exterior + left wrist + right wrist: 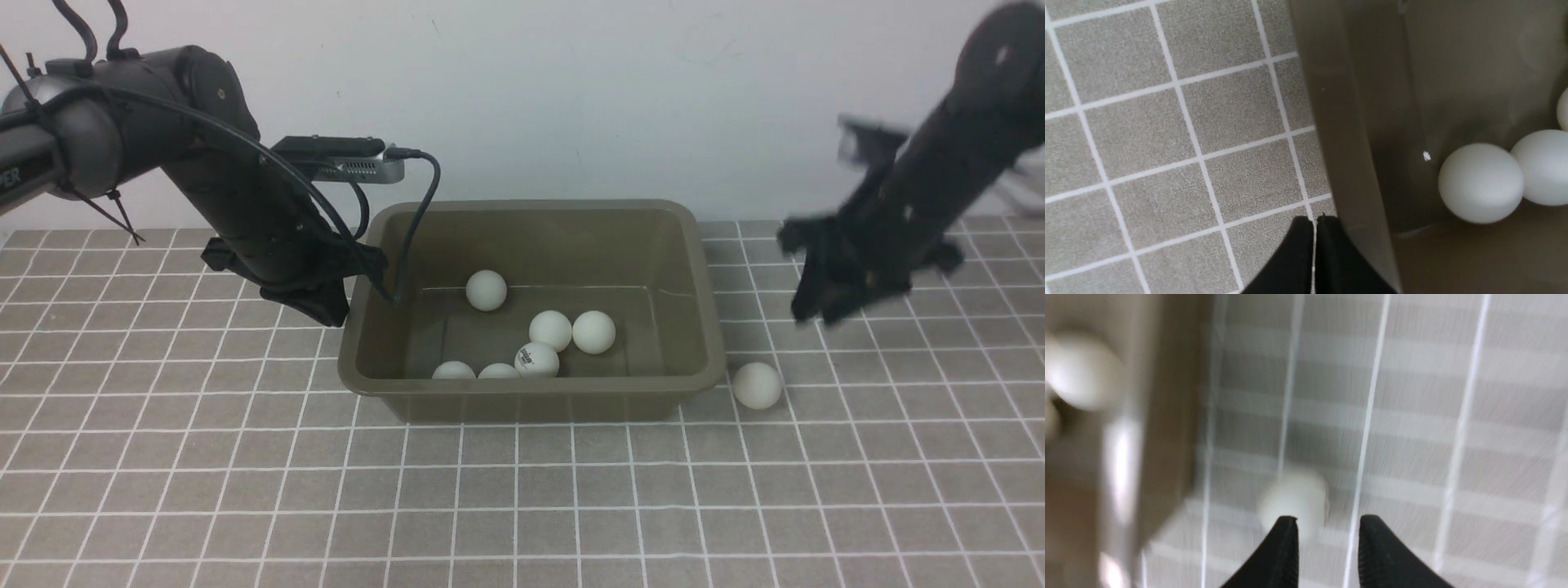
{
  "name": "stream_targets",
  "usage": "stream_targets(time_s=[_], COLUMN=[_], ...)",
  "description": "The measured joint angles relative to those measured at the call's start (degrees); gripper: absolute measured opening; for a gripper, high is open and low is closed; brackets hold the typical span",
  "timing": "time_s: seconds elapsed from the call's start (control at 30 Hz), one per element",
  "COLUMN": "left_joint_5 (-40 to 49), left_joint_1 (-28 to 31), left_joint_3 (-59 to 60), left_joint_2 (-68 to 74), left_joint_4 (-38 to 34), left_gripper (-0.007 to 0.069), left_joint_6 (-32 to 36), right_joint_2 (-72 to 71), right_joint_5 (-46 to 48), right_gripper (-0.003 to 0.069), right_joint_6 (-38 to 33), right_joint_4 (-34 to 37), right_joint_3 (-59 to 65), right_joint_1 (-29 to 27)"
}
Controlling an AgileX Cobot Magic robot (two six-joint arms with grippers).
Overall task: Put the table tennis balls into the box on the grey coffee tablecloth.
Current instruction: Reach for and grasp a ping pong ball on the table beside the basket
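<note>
my left gripper [331, 314] is closed on nothing, just beside the box [531, 400]. my right gripper [1329, 520] is partly open and empty, up over the cloth [245, 490] on the box's right. six balls [486, 291] lie inside the box; one white ball [758, 385] sits just outside its right wall.

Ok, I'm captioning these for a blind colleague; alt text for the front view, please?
An olive-brown box holds six white balls, with one more ball on the grid-patterned cloth to its right. Two black robot grippers flank the box.
</note>
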Motion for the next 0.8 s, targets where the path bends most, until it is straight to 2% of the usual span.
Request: stream_targets(time_s=[0.1,0.3,0.4,0.5,0.53,0.6,0.63,0.8], left_joint_5=[0.0,1.3,2.8,3.4,3.5,3.6,4.1,8.7], left_joint_1=[0.0,0.0,0.0,0.0,0.0,0.5,1.1,4.4], left_joint_3=[0.0,0.0,0.0,0.0,0.0,0.0,0.0,0.5], left_joint_2=[0.0,0.0,-0.1,-0.4,-1.0,-2.9,-4.5,-13.1], left_joint_4=[-0.1,-0.1,-0.1,-0.1,0.4,2.0,2.9,4.3], left_gripper=[-0.0005,-0.0005,-0.0005,-0.0005,-0.0005,-0.0005,-0.0005,-0.0005], left_joint_6=[0.4,0.9,0.9,1.2,1.6,1.4,0.7,-0.2], right_joint_2=[0.4,0.4,0.9,2.2,3.6,5.1,5.1,0.1], right_joint_5=[-1.3,-8.0,-10.9,-11.4,-11.4,-10.7,-10.6,-5.1], right_gripper=[0.0273,0.0512,0.0568,0.0567,0.0538,0.0440,0.0346,0.0360], right_joint_6=[-1.7,-2.0,-1.3,-1.3,-1.3,-1.4,-1.5,-0.2], right_joint_4=[1.2,-0.8,-3.2,-3.5,-3.6,-4.3,-4.8,-3.6], right_joint_3=[4.4,5.1,5.1,5.1,5.1,5.1,5.1,4.5], right_joint_1=[1.3,4.5,5.3,5.3,5.3,5.3,5.1,3.0])
